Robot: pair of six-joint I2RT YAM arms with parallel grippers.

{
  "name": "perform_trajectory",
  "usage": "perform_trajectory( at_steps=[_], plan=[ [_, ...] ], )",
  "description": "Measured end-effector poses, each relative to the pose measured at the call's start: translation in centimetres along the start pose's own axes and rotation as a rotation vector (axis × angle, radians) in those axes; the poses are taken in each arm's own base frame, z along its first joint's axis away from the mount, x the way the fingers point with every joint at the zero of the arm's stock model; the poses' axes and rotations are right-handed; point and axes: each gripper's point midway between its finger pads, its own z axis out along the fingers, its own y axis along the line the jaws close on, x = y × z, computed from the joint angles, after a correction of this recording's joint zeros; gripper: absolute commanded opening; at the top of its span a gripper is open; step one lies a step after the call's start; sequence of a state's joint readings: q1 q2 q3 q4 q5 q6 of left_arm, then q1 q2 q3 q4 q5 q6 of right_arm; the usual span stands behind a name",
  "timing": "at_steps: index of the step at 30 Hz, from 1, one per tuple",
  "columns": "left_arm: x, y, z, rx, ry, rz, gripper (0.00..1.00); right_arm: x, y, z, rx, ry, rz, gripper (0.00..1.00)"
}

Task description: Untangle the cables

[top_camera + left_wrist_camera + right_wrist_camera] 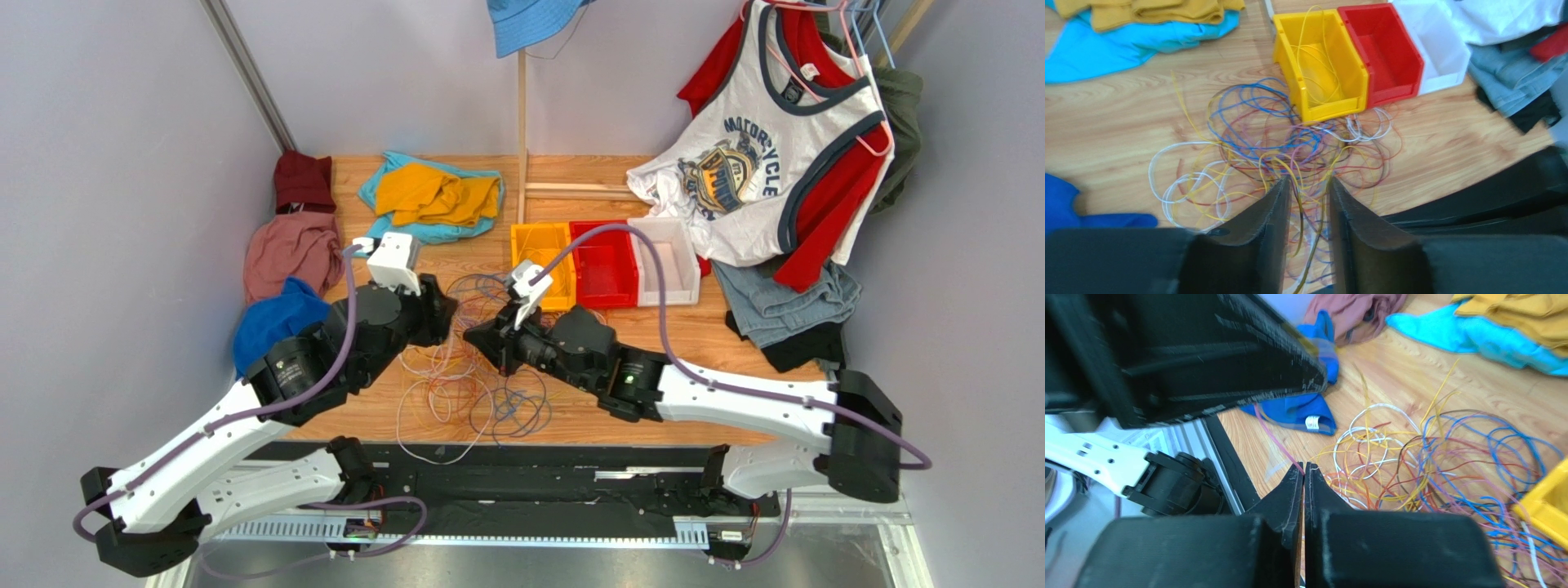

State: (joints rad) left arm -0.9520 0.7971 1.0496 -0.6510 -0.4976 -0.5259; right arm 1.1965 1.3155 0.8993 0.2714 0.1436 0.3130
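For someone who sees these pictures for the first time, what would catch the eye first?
A tangle of thin coloured cables lies in the middle of the wooden table. The right gripper is shut on a pink strand at its edge. Behind it stand a yellow bin and a red bin.

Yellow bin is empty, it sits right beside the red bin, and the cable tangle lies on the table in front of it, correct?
Not empty: the left wrist view shows a thin yellow cable looped inside the yellow bin. The rest stands: it sits beside the red bin, with the cable tangle on the table in front.
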Motion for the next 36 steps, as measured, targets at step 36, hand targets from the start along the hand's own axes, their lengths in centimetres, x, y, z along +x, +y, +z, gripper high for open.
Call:
perform_trajectory(
  at_steps=[36],
  plan=[
    [8.4, 5.7, 1.2, -0.130, -0.009, -0.226, 0.99, -37.5, 3.0, -25.2, 0.182, -0.566, -0.078, 0.00]
  ],
)
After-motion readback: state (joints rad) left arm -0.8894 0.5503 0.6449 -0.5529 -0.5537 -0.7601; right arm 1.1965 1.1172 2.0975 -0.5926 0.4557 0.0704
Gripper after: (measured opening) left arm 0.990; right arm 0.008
